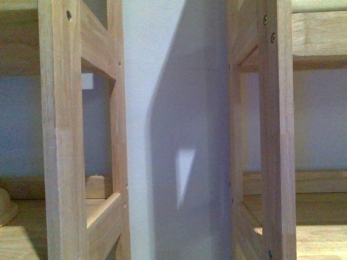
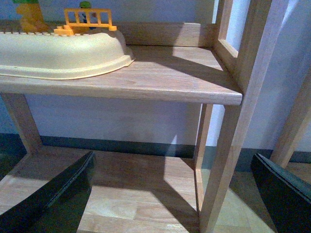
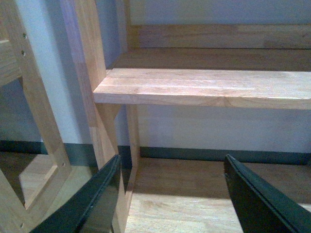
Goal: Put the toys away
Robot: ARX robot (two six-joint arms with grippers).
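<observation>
Home playroom: wooden shelves (image 2: 160, 80), toy blocks (image 2: 85, 22), skirting.

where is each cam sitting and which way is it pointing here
Front view: on the robot's body, facing the white wall between two wooden shelf units; no arm shows.
Left wrist view: on the left arm, facing the left shelf holding a cream tray; left gripper open.
Right wrist view: on the right arm, facing a bare shelf board; right gripper open.
Shared: both wrist views show the wall's dark baseboard.
</observation>
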